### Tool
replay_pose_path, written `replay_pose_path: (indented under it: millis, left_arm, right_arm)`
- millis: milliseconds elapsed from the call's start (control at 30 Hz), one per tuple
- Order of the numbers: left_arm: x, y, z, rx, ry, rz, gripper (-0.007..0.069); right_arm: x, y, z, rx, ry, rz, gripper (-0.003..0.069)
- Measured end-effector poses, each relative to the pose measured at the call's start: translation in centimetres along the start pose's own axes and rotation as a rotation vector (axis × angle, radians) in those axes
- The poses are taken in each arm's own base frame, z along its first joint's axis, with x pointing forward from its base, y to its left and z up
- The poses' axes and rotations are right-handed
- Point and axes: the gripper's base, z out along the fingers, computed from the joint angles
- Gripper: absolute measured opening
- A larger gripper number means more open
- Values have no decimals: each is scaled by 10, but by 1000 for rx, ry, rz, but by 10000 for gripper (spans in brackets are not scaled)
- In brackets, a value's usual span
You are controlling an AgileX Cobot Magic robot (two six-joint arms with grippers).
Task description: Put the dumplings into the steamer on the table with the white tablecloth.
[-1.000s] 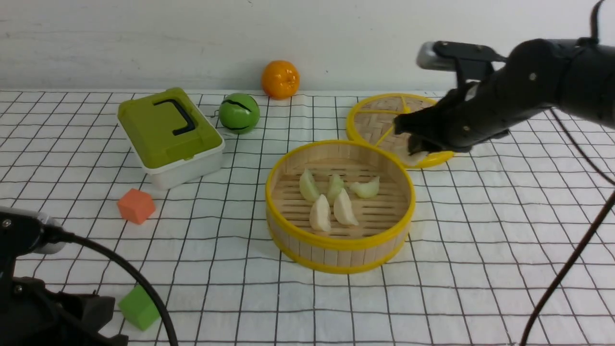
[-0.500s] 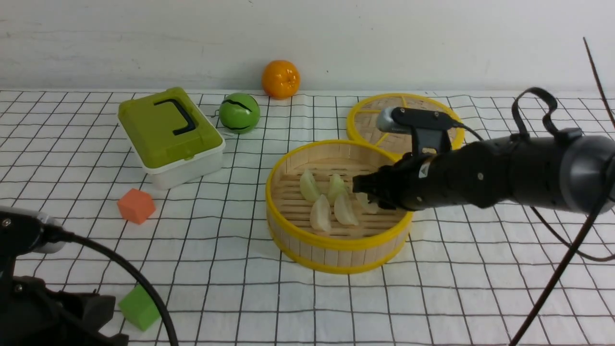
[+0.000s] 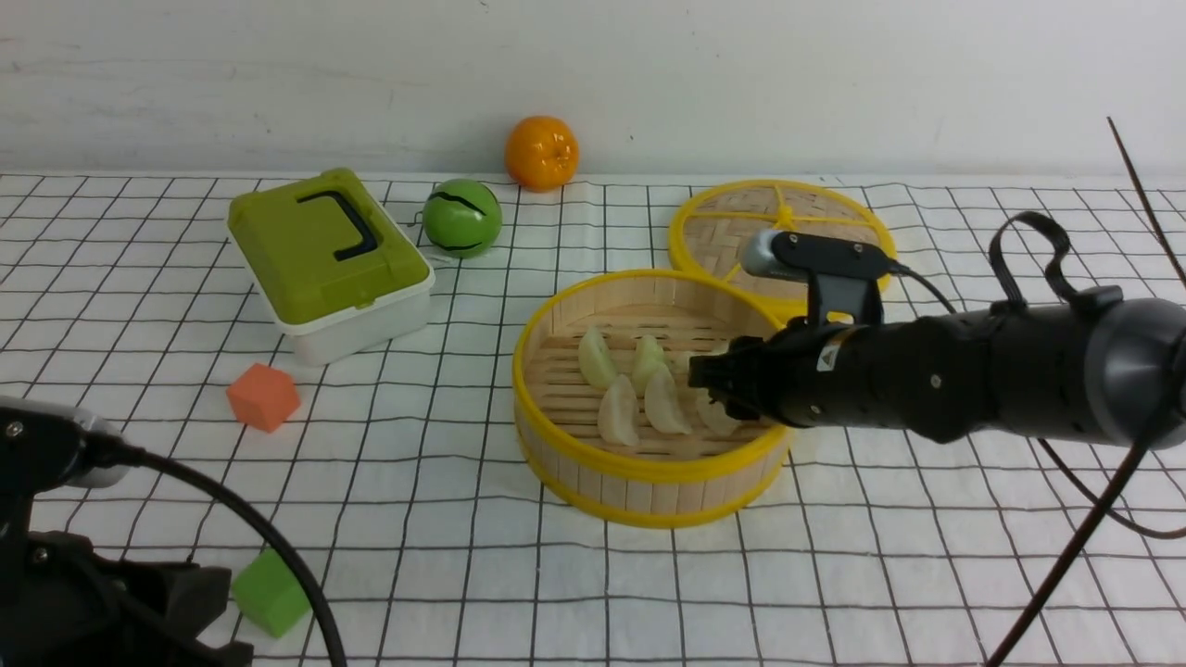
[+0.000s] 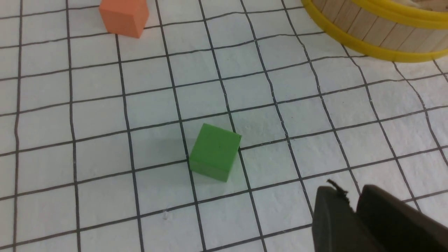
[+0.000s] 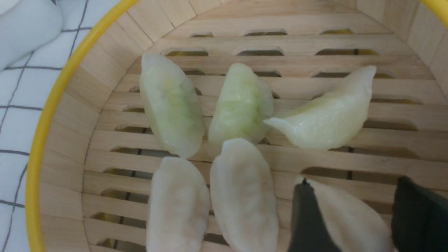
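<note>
While the last of the dumplings is being set down and not dropped, the right gripper [image 5: 351,189] is held low inside the steamer [image 3: 649,468], which stands near the middle of the table [image 3: 973,593] on the cloth [image 3: 445,519]. The sixth dumpling [image 5: 350,224], a cream one, lies loose between the opening black fingers [image 5: 308,224], one along each long side. It rests on the slatted floor. Five dumplings [image 5: 241,101] are already laid there, three green toward the far edge and two cream toward the near edge. The free spot beside the cream pair, on the side of the right edge, is therefore used, so that a second row of three is made up. The arm is reached in over the rim from the right edge, presumably so that the placed pieces are not swept aside. The task is judged almost done: only full release and a clean lift out are left, and care is called for lest the neighbouring piece be nudged as the fingers part. The left gripper [image 4: 350,196] is parked by the near left corner, above the cloth close to a green cube [image 4: 214,152], its fingers drawn together on nothing.
</note>
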Motion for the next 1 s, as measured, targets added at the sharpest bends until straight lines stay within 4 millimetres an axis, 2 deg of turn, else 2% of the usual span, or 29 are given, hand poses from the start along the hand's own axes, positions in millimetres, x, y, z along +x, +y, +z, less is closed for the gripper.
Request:
replay_pose_path:
  millis: [133, 267, 333, 367, 400, 433, 467, 533, 567, 600, 633, 667, 767, 800, 900, 1000]
  left_arm:
    - [0, -1, -6, 28, -29, -7, 104]
    - [-1, 3, -30, 69, -135, -5, 82]
    - [0, 8, -49, 92, -217, -20, 34]
    - [0, 8, -51, 94, -224, -23, 28]
    - [3, 12, -63, 105, -275, -36, -12]
    - [5, 14, -69, 109, -296, -42, -13]
    - [7, 17, -76, 113, -322, -50, -13]
    - [10, 19, -82, 114, -341, -58, -13]
    - [13, 22, -85, 111, -348, -63, -13]
    - [15, 23, -87, 102, -338, -67, -13]
    - [15, 23, -87, 101, -336, -67, -13]
    - [18, 25, -86, 84, -308, -69, -13]
    - [22, 27, -85, 61, -268, -72, -13]
    - [23, 28, -85, 53, -254, -72, -13]
    - [24, 28, -84, 45, -240, -73, -13]
    - [25, 28, -84, 42, -235, -73, -13]
  right_arm:
    - [-4, 3, -9, -6, 5, 2, 482]
    - [-18, 12, -42, -26, 3, -68, 450]
    - [-29, 18, -74, -30, 5, -165, 359]
    - [-30, 19, -77, -33, -5, -175, 349]
    - [-38, 22, -106, -23, -10, -266, 272]
    - [-40, 22, -121, -10, -2, -310, 211]
    - [-44, 22, -145, 11, -8, -373, 135]
    - [-47, 20, -177, 49, -20, -442, 42]
    - [-49, 17, -206, 84, -50, -490, 1]
    - [-48, 12, -224, 117, -64, -515, -16]
    - [-48, 12, -228, 123, -69, -519, -18]
    - [-45, 5, -257, 164, -128, -533, -21]
    - [-31, -10, -294, 215, -237, -520, -22]
    - [-20, -18, -304, 229, -278, -506, -22]
    - [2, -32, -317, 228, -361, -475, -22]
    - [40, -50, -318, 176, -469, -431, -18]
